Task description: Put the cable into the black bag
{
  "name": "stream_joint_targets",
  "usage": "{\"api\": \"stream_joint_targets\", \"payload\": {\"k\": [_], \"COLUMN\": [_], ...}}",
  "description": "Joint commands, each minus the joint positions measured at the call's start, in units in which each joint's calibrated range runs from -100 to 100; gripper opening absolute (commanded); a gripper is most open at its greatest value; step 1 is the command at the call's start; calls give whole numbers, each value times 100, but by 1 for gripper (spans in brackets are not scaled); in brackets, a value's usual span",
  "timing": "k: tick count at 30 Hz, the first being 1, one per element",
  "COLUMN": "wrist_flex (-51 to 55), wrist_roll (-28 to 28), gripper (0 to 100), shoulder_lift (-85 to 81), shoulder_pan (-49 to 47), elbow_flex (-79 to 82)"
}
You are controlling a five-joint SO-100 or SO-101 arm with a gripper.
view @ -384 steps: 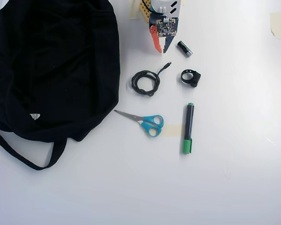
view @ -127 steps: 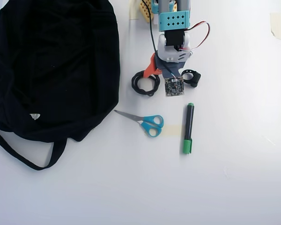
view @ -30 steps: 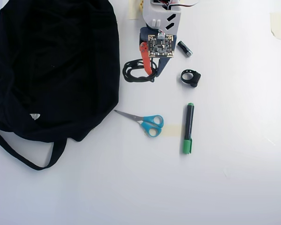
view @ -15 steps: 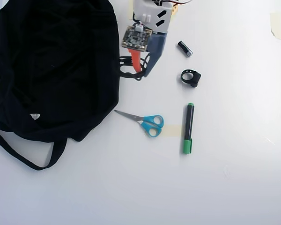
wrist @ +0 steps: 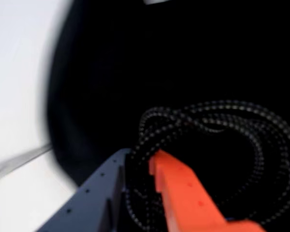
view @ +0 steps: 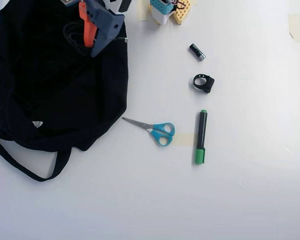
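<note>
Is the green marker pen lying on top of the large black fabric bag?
No, in the overhead view the green marker pen lies on the white table, apart from the large black fabric bag.

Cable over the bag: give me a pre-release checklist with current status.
1. Cable held in gripper: ok; the coil sits between the orange and dark fingers in the wrist view.
2. Gripper above the black bag: ok in the overhead view.
3. Whole coil over bag fabric, nothing over the table: ok in the wrist view.
4. Coil inside the bag opening rather than on top of it: cannot tell; black on black.
5. Scissors, marker and ring clip clear of the bag: ok.
</note>
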Motion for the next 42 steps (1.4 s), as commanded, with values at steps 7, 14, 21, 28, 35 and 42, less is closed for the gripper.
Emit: {"api": "stream_joint_targets", "payload": {"k": [7,14,21,28,35,42], "wrist_flex": [-987,-1323,-289,1123,1873,2545], "wrist_roll": [205,158,152,-42,-215,-215], "gripper": [2,3,25,24,2,2], "shoulder_lift": [1134,3682,2976,1043,-285,-1571], "shoulder_pan": [1695,1897,1672,-272,-2718,-3152], "elbow_flex": [-389,-1799,-1799,-1700,-1637,-380]}}
